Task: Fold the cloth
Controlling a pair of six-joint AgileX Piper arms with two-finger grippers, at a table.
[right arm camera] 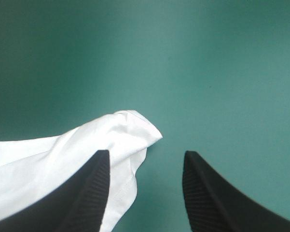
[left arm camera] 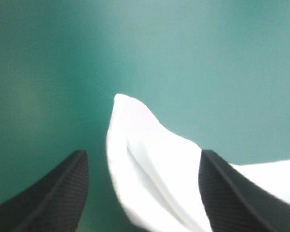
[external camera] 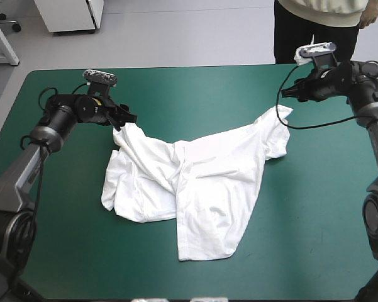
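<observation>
T-shirt (external camera: 195,182) corners lie at the left claw (left arm camera: 142,153) and right claw (right arm camera: 145,153), both spread apart; the off-centre right one risks closing on nothing.

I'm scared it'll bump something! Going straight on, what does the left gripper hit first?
Probably the T-shirt: its white corner lies between the fingers of the open left gripper. Beyond, only teal-green cover shows.

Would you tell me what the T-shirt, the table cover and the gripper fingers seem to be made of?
The T-shirt looks like soft, matte white fabric, perhaps cotton: it creases, drapes and has a stitched hem. The cover is a smooth, matte teal-green sheet; its material is unclear. The fingers are black and finely ribbed, probably rubber or plastic.
</observation>
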